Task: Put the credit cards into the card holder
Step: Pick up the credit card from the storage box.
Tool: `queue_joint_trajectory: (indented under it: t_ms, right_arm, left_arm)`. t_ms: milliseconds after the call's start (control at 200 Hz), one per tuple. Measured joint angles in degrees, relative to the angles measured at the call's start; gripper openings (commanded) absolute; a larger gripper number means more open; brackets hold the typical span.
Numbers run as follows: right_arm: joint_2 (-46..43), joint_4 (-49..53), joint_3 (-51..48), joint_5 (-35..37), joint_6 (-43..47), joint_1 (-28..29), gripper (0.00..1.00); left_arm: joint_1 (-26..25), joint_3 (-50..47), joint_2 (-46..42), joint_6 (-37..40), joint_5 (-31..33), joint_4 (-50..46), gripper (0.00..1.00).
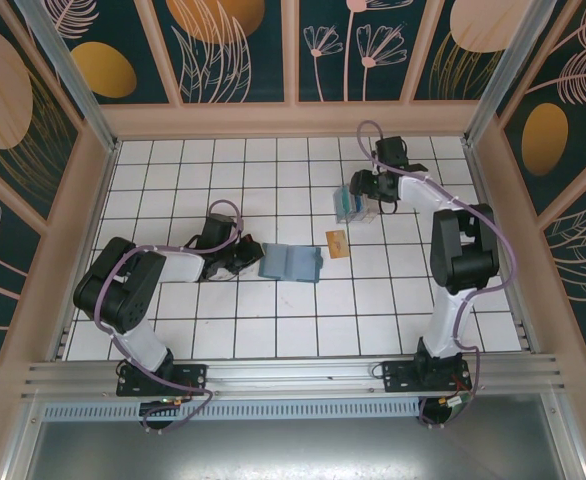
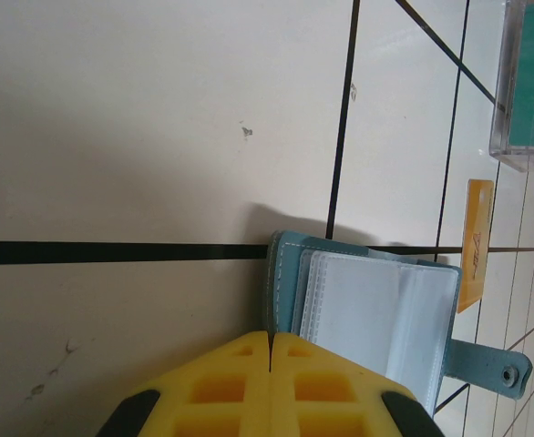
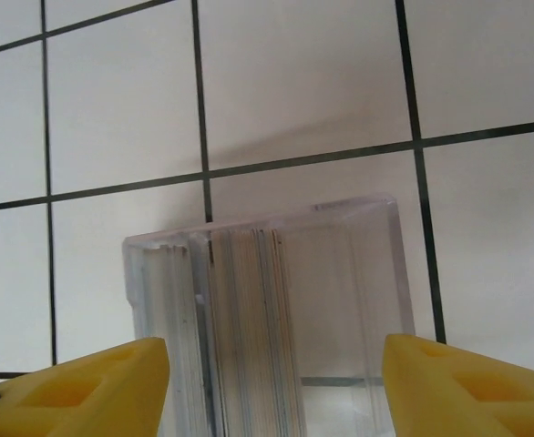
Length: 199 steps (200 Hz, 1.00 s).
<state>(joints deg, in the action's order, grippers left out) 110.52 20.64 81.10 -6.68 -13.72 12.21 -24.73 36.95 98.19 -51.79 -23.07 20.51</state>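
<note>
The card holder (image 1: 291,263) lies open on the white tiles, its pale inner pockets (image 2: 376,309) facing up. My left gripper (image 1: 241,255) is shut, and its yellow fingertips (image 2: 270,350) meet over the holder's near edge. One tan-orange credit card (image 1: 337,243) lies flat just right of the holder, and it also appears in the left wrist view as a tan-orange card (image 2: 475,246). More credit cards (image 3: 249,319) stand on edge inside a clear plastic box (image 1: 351,205). My right gripper (image 3: 276,391) hangs open over that box, with one finger at each side.
The clear box (image 2: 531,91) with teal cards stands beyond the tan card. The holder's strap with its snap (image 2: 495,369) sticks out to one side. Wooden frame walls (image 1: 293,120) ring the tiled floor.
</note>
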Motion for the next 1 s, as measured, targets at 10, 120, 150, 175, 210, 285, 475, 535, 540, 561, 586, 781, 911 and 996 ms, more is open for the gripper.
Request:
queue_joint_trajectory:
  t_ms: [10, 120, 150, 175, 210, 285, 475, 535, 540, 561, 586, 781, 911, 996]
  right_arm:
    - [0.0, 0.0, 0.0, -0.3, 0.0, 0.0, 0.62]
    - [0.3, 0.0, 0.0, -3.0, 0.1, -0.2, 0.60]
    - [0.6, 0.0, 0.0, -3.7, 0.2, -0.2, 0.59]
    - [0.8, -0.1, 0.1, -3.8, 0.3, -0.2, 0.59]
    - [0.9, -0.1, 0.3, -4.2, 0.3, -0.2, 0.58]
    - [1.2, -0.3, 0.5, -5.1, 0.3, -0.4, 0.57]
    - [2.0, -0.4, 0.8, -8.9, 0.3, -0.5, 0.50]
    - [2.2, -0.2, 0.8, -9.7, 0.3, -0.5, 0.47]
    - [2.2, -0.2, 0.8, -9.8, 0.4, -0.5, 0.47]
    - [2.2, -0.1, 0.8, -10.1, 0.3, -0.5, 0.46]
    - [2.2, -0.1, 0.8, -10.4, 0.4, -0.5, 0.45]
    - [2.2, -0.3, 0.6, -12.9, 0.4, -0.5, 0.43]
    - [2.1, -0.5, 0.5, -13.1, 0.4, -0.5, 0.42]
    - [2.0, -0.9, 0.0, -13.2, 0.3, -0.5, 0.39]
  left_arm:
    - [0.0, 0.0, 0.0, 0.0, 0.0, 0.0, 0.00]
    - [0.0, 0.0, 0.0, 0.0, 0.0, 0.0, 0.00]
    - [0.0, 0.0, 0.0, 0.0, 0.0, 0.0, 0.00]
    - [0.0, 0.0, 0.0, 0.0, 0.0, 0.0, 0.00]
    - [0.0, 0.0, 0.0, 0.0, 0.0, 0.0, 0.00]
    - [0.0, 0.0, 0.0, 0.0, 0.0, 0.0, 0.00]
    - [0.0, 0.0, 0.0, 0.0, 0.0, 0.0, 0.00]
    - [0.0, 0.0, 0.0, 0.0, 0.0, 0.0, 0.00]
    - [0.0, 0.0, 0.0, 0.0, 0.0, 0.0, 0.00]
    - [0.0, 0.0, 0.0, 0.0, 0.0, 0.0, 0.00]
    - [0.0, 0.0, 0.0, 0.0, 0.0, 0.0, 0.00]
    - [0.0, 0.4, 0.4, 0.0, 0.0, -0.1, 0.00]
    - [0.0, 0.4, 0.4, 0.0, 0.0, -0.1, 0.00]
    - [0.0, 0.4, 0.4, 0.0, 0.0, -0.1, 0.00]
